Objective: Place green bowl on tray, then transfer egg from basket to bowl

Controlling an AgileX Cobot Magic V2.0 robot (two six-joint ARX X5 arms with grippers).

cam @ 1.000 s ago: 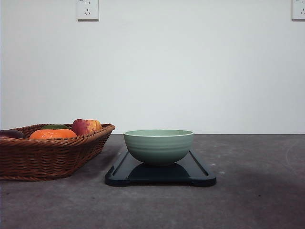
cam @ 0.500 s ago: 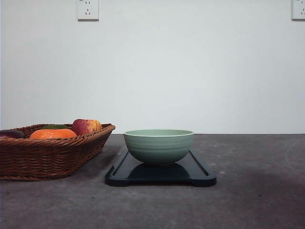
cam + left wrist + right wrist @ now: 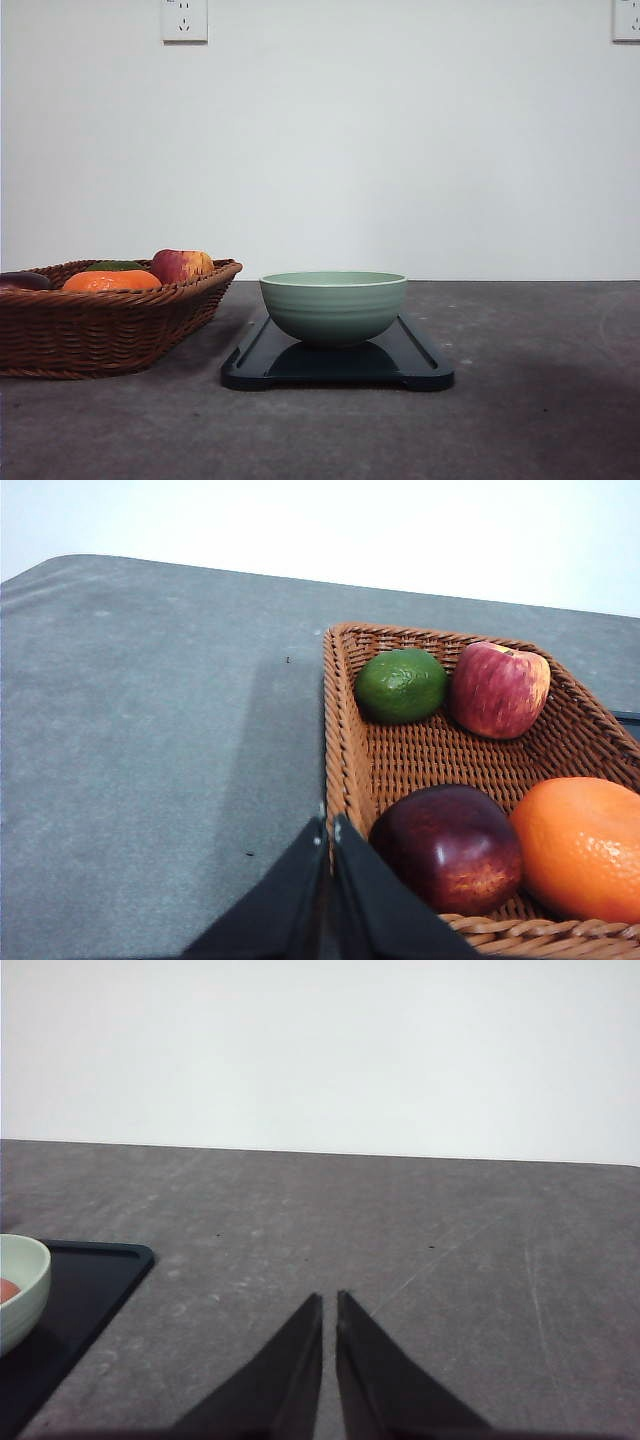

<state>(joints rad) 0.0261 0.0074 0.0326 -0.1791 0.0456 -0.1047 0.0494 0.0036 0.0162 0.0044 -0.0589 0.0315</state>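
The green bowl [image 3: 333,306] sits upright in the middle of the tray [image 3: 415,362], which lies flat on the grey table [image 3: 540,400]. From the right wrist view a slice of the bowl's pale rim [image 3: 22,1290] shows at the edge of the tray [image 3: 90,1280], and something reddish-orange rests inside it [image 3: 8,1289]; too little of it shows for me to say it is the egg.

Just beside the tray, on the robot's left, stands the basket [image 3: 100,325], its near corner close to the tray without touching it. Over its rim I can see a red apple [image 3: 181,265], an orange [image 3: 111,281] and a green fruit [image 3: 114,266]. The left wrist view looks into the basket [image 3: 440,750]: a lime-like green fruit [image 3: 401,685] and the red apple [image 3: 498,689] lie together at the far end, a dark red apple [image 3: 449,846] and the orange [image 3: 580,847] at the near end.

The left gripper [image 3: 328,832] hangs over the basket's near rim, fingers pressed together with nothing between them. The right gripper [image 3: 329,1305] is over bare table, well apart from the tray, its fingers closed to a thin slit and empty.

On the white wall behind are two sockets [image 3: 184,19].
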